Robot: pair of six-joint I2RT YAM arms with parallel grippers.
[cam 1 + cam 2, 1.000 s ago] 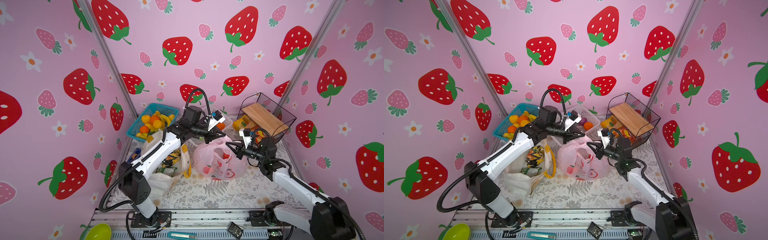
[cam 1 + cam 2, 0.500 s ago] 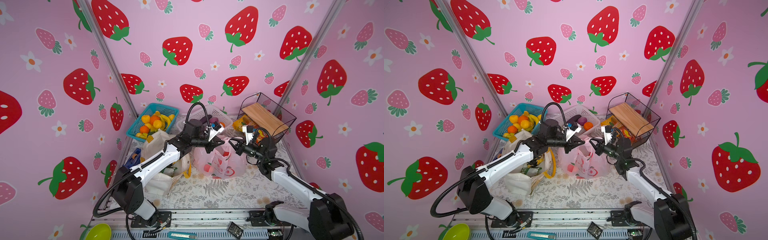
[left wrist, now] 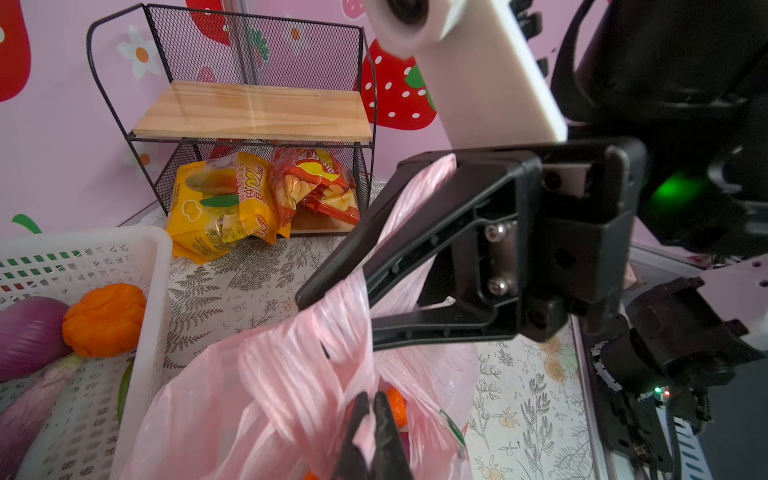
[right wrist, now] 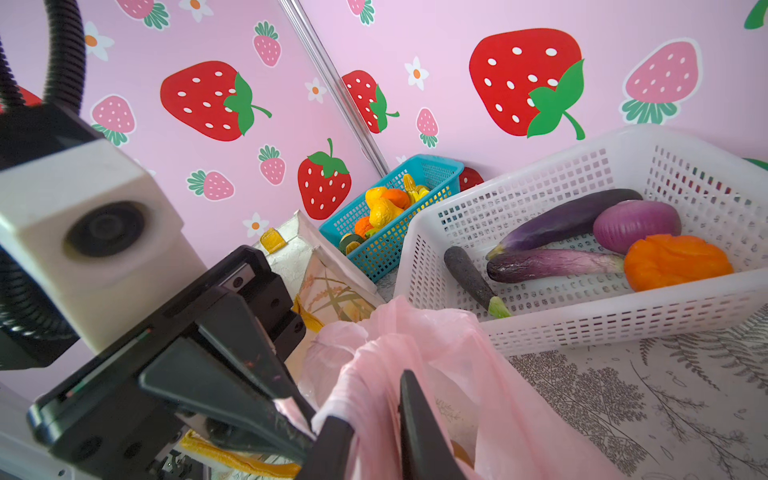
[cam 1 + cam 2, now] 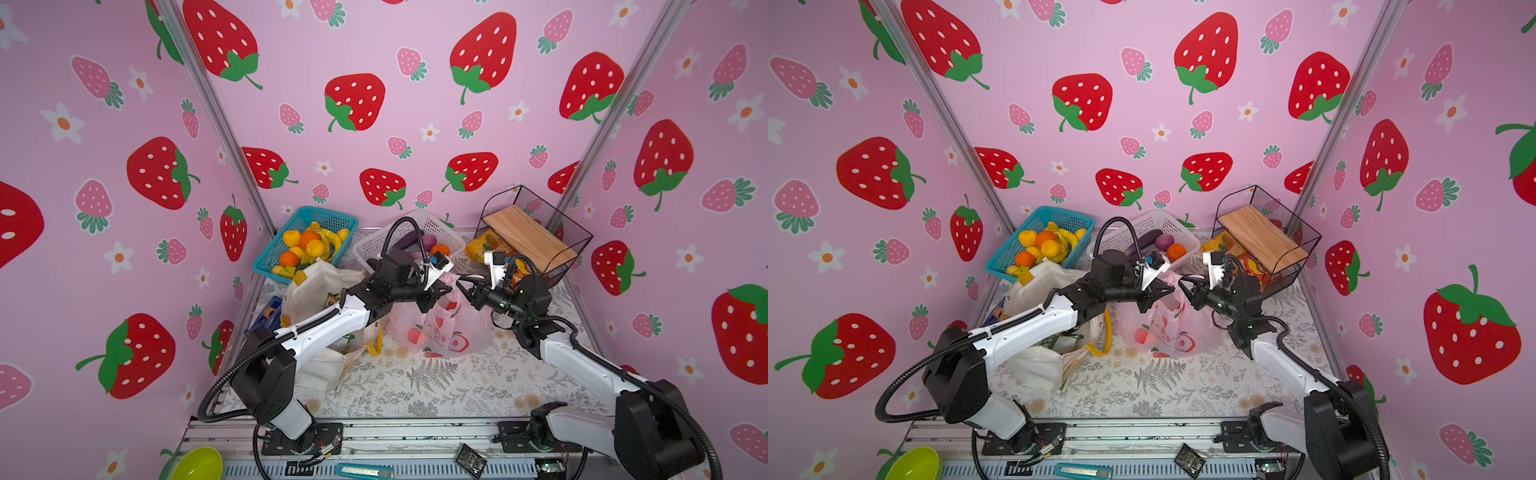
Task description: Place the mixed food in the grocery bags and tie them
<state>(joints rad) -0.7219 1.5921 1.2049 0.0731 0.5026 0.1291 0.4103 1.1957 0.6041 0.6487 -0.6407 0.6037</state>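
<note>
**Step in hand:** tying the pink plastic bag [image 5: 436,332]. It stands on the mat [image 5: 436,386] just in front of the white mesh basket [image 5: 446,232], with toy food [image 3: 395,405] already inside.

**Left gripper** [image 3: 372,411]: clenched on one twisted handle [image 3: 299,374].

**Right gripper** [image 3: 336,316]: jaws parted, with the other handle strand [image 3: 411,199] running between them. Whether they bear on the film cannot be told.

**Next move, by judgement:**
1. Close the right gripper on that strand.
2. Cross it over the left-held handle.
3. Draw both taut.

**Caution:** thin film may slip or tear.
</note>
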